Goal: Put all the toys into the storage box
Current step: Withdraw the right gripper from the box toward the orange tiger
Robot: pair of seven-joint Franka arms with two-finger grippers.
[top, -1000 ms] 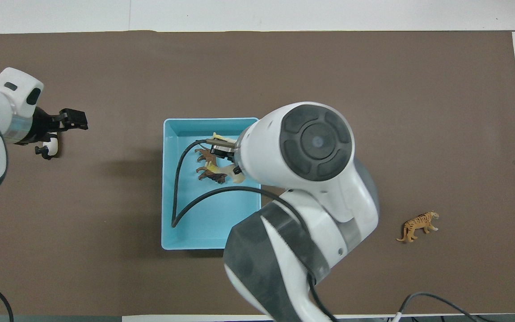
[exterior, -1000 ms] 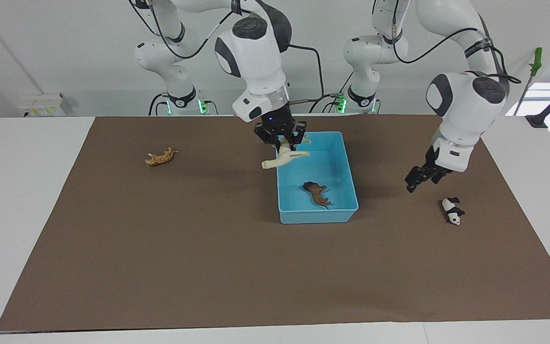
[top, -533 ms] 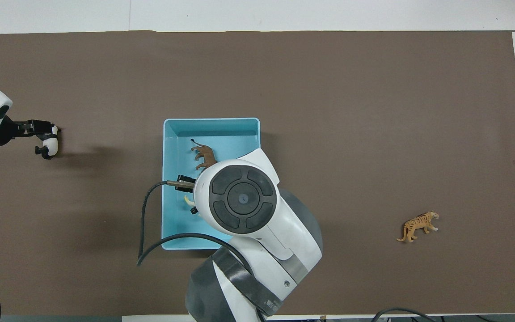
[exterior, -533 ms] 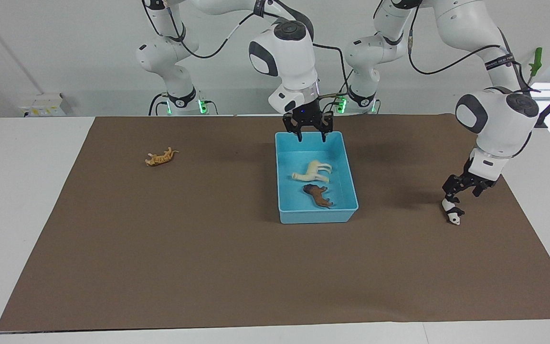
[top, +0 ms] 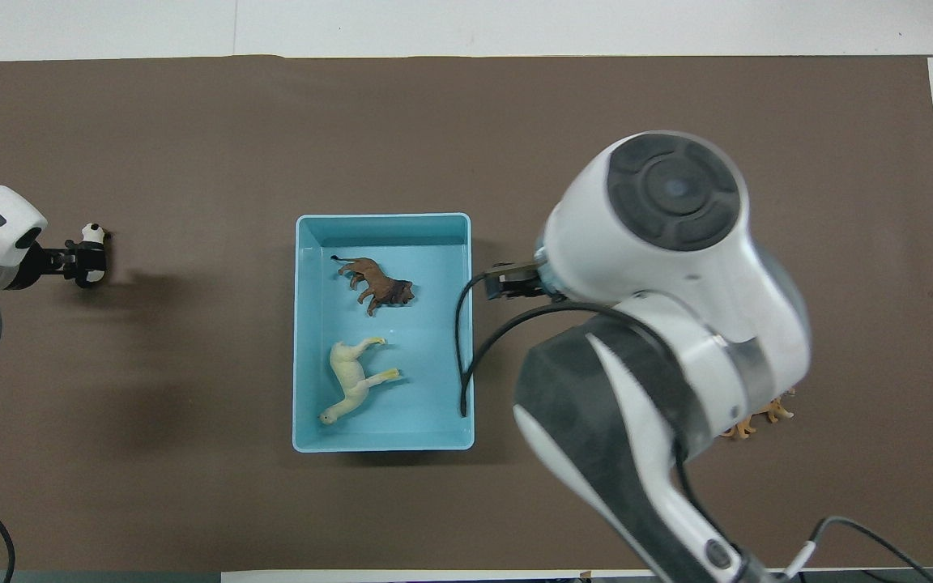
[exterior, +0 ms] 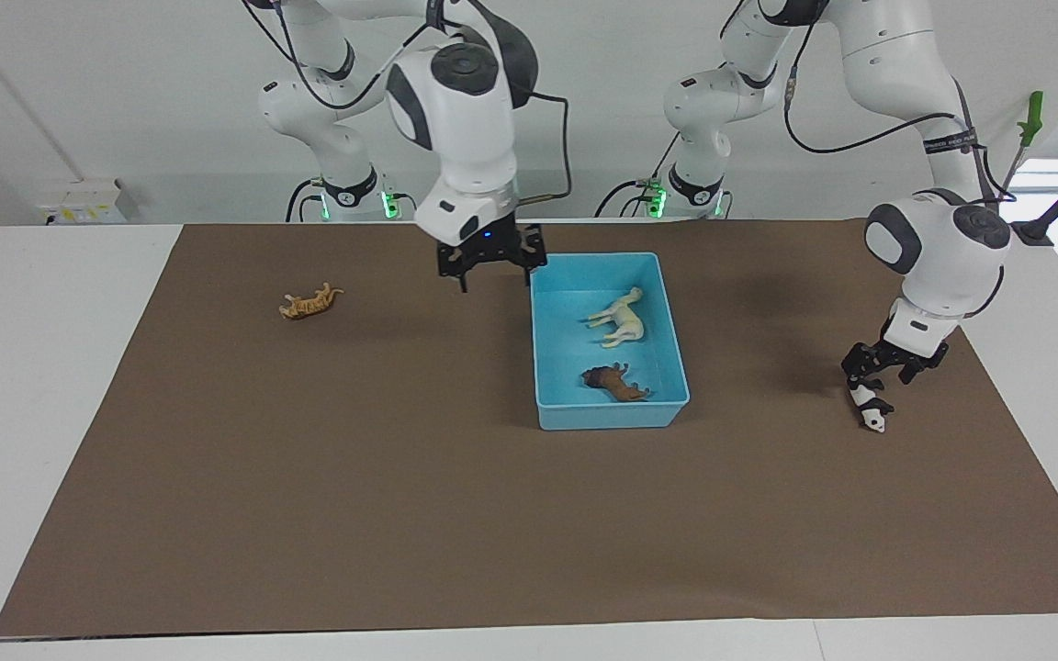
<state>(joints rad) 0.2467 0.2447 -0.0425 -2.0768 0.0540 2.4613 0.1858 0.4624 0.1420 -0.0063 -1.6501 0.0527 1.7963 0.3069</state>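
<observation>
The light blue storage box (exterior: 610, 418) (top: 302, 324) sits mid-mat. In it lie the cream-white horse (exterior: 621, 317) (top: 353, 380) and, farther from the robots, the brown animal (exterior: 616, 383) (top: 375, 285). The orange tiger (exterior: 310, 301) lies on the mat toward the right arm's end; in the overhead view my right arm hides most of it (top: 758, 419). My right gripper (exterior: 495, 280) is open and empty over the mat just beside the box. The panda (exterior: 871, 410) (top: 94, 243) lies toward the left arm's end. My left gripper (exterior: 878, 372) is open, low at the panda.
A brown mat (exterior: 400, 477) covers most of the white table. The right arm's large body (top: 661, 267) blocks much of the overhead view between the box and the tiger.
My right gripper let the horse go into the box, then swung out of the box toward the tiger's end. The brown animal shifted slightly. My left gripper came down onto the panda.
</observation>
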